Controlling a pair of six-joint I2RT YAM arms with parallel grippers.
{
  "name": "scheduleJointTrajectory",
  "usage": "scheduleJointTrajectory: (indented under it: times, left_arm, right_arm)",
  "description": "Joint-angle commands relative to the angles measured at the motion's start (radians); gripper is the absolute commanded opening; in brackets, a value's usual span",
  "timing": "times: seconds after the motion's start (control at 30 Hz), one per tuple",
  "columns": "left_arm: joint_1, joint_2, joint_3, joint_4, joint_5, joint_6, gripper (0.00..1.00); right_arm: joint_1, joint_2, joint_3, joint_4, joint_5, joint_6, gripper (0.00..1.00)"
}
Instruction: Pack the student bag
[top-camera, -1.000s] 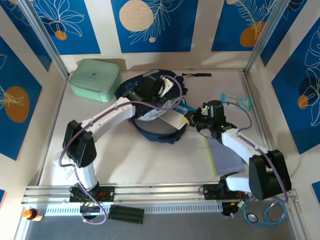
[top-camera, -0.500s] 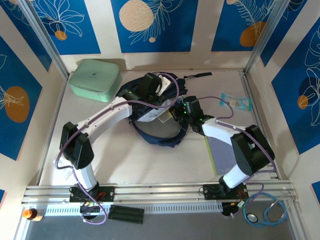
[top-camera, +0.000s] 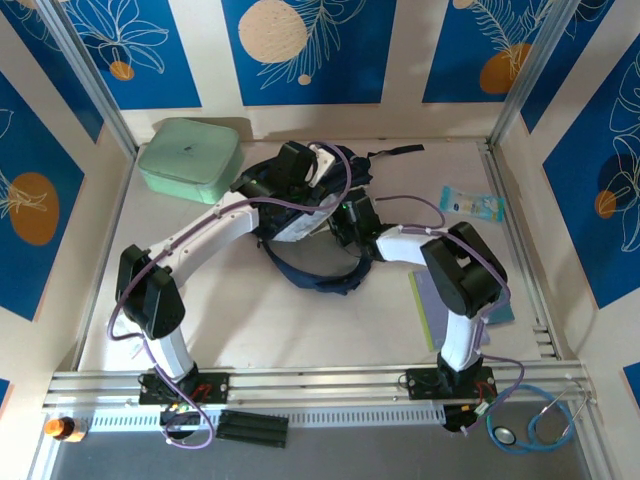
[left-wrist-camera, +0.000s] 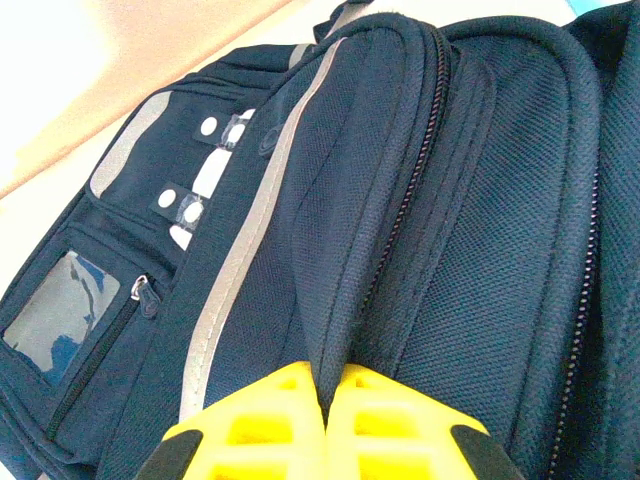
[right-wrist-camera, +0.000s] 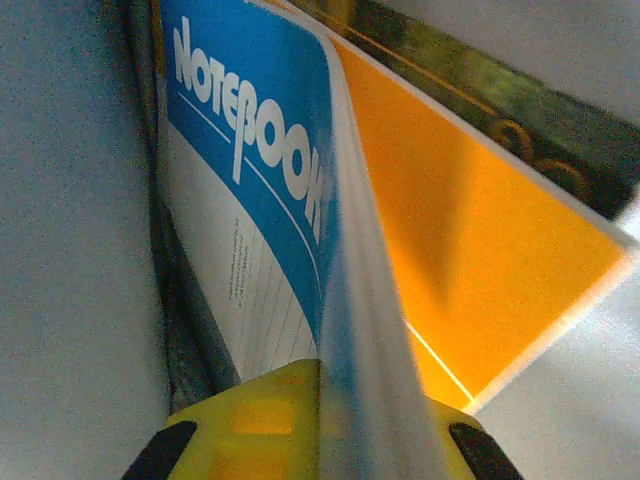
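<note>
The bag (top-camera: 318, 272) is seen lying on the table (top-camera: 250, 320), in the middle toward the back wall, with both arms reaching over it. A mint-green case (top-camera: 188, 160) is placed just beside the bag, at its left. A small packet (top-camera: 470, 205) is lying well apart at the right, and a thin green-grey book (top-camera: 432, 318) is lying on the table under the right arm.

In the left wrist view, the left gripper (left-wrist-camera: 325, 385) is closed narrow, and a fold of the navy fabric is pinched between its yellow fingers (left-wrist-camera: 265, 415), next to a zipper (left-wrist-camera: 400, 215). A grey stripe (left-wrist-camera: 235, 275), some white patches (left-wrist-camera: 208, 172) and a clear window pocket (left-wrist-camera: 60, 310) are seen on the front of the bag.

In the right wrist view, the right gripper (right-wrist-camera: 322, 385) is closed on the edge of a notebook (right-wrist-camera: 250, 190), whose blue cover is printed with the word NOTEBOOK. An orange sheet (right-wrist-camera: 440, 270) is seen right behind the notebook. From above, this gripper is seen at the opening of the bag.
</note>
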Motion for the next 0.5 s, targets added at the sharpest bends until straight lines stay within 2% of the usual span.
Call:
scheduleJointTrajectory:
  times: [0.0, 0.13, 0.27, 0.47]
  left_arm:
    - [0.025, -0.064, 0.056, 0.094, -0.003, -0.039, 0.0]
    - [0.034, -0.057, 0.049, 0.096, -0.001, -0.056, 0.0]
    - [0.04, -0.048, 0.045, 0.089, 0.003, -0.064, 0.0]
    - [0.051, -0.045, 0.037, 0.091, 0.014, -0.065, 0.0]
  right_arm:
    - [-0.006, 0.028, 0.022, 0.11, -0.016, 0.014, 0.17]
    - [-0.011, 0.031, -0.018, 0.207, -0.066, 0.003, 0.44]
    - [-0.019, -0.018, -0.047, 0.153, -0.124, 0.0, 0.66]
    - [-0.039, -0.166, -0.114, -0.047, -0.197, -0.018, 0.77]
